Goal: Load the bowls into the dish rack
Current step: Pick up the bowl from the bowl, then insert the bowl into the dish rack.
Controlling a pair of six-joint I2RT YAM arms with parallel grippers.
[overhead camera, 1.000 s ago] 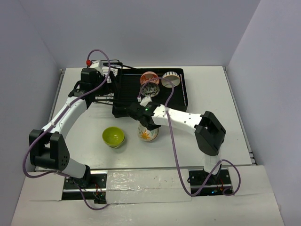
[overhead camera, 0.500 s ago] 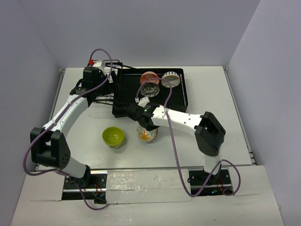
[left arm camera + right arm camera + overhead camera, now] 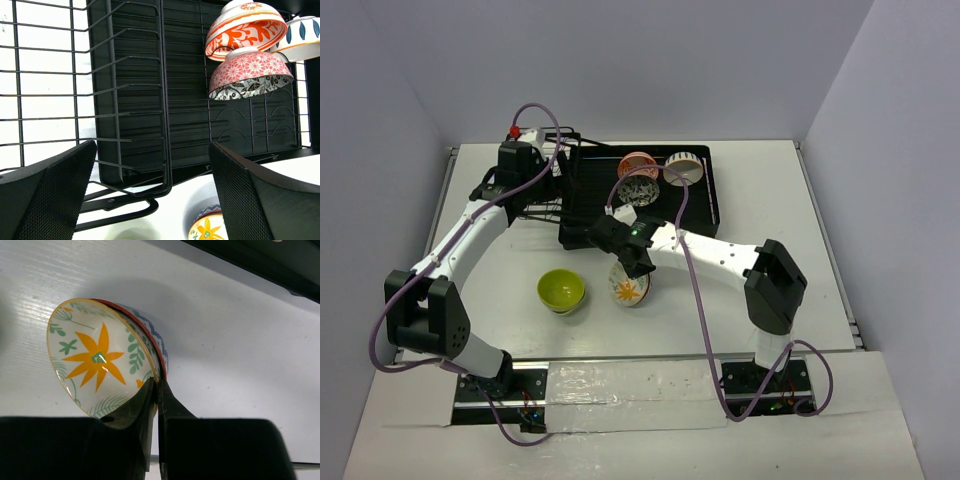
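My right gripper is shut on the rim of the white bowl with the orange flower pattern, one finger inside and one outside. That bowl is tipped on its side just in front of the black dish rack. The lime green bowl sits upright on the table to its left. Three patterned bowls lean in the rack: red-orange, pink, and white with blue marks. My left gripper hangs open and empty over the rack's wire basket section.
The rack fills the far middle of the table, its wire basket section sticking out to the left. Purple cables loop over both arms. Grey walls close in the table on the left, right and back.
My right gripper has closed tighter on the flower bowl's rim, and the bowl has tipped further and shifted slightly left. The left arm nudged a little toward the rack.
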